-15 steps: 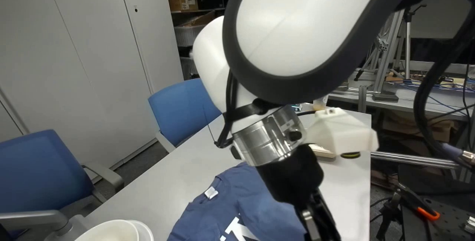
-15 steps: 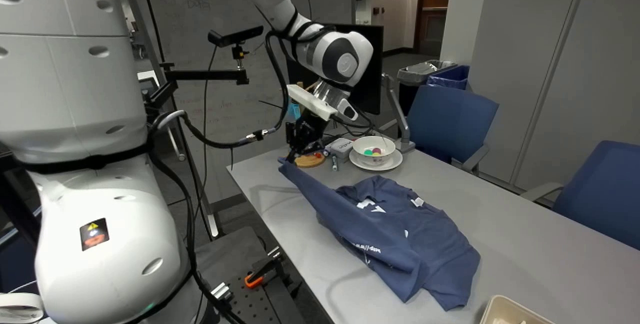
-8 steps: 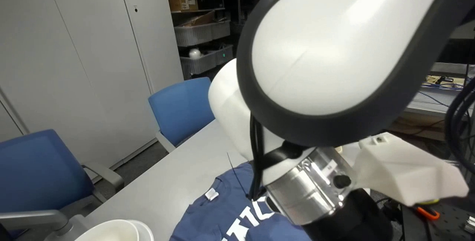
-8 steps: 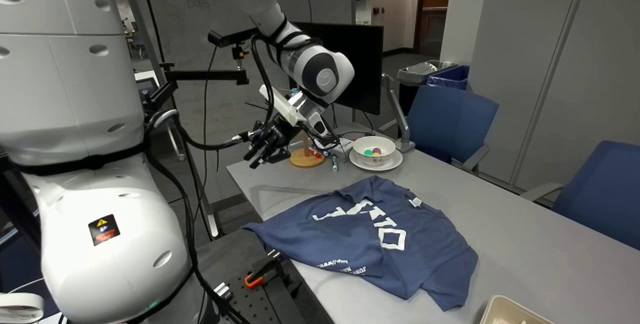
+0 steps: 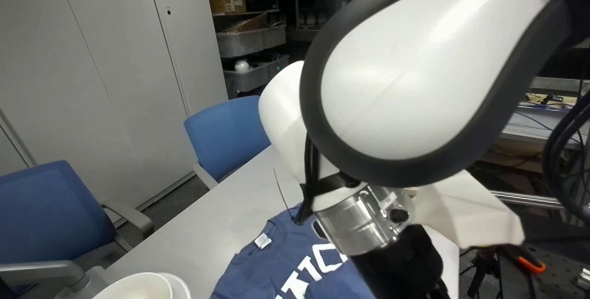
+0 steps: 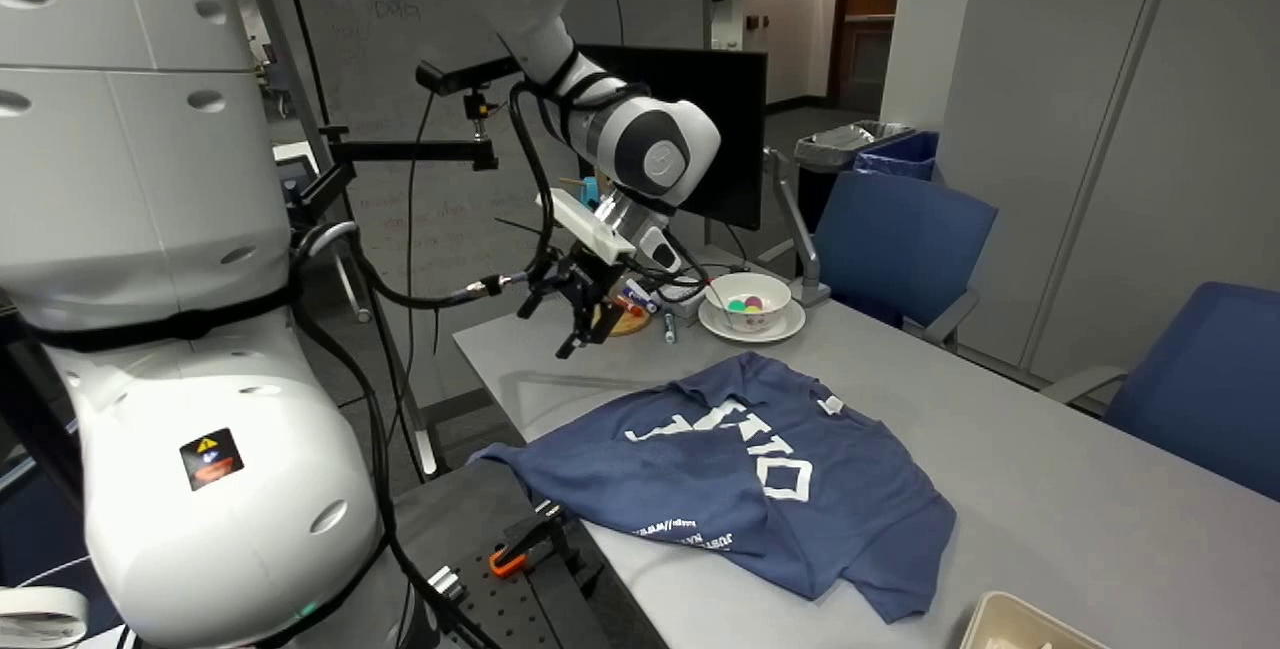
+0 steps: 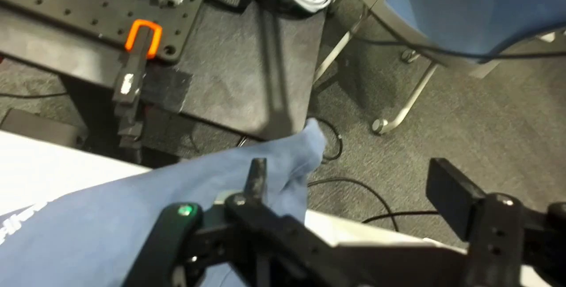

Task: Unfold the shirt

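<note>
In the wrist view my pincer [image 7: 348, 178] stands wide with nothing gripped, the shirt [image 7: 97, 225] spreading toward nine o'clock, its narrow tip [image 7: 312, 140] near the middle.

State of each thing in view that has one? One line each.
Tool: open, holding nothing.
Shirt: partly unfolded, part folded over itself, one corner past the edge of the table.
Bowl: upright on plate, small coloured items inside.
Tray: partly out of frame, contents unclear.
Monitor: visible face dark.
Bins: uncovered.
Cabinet doors: shut.
</note>
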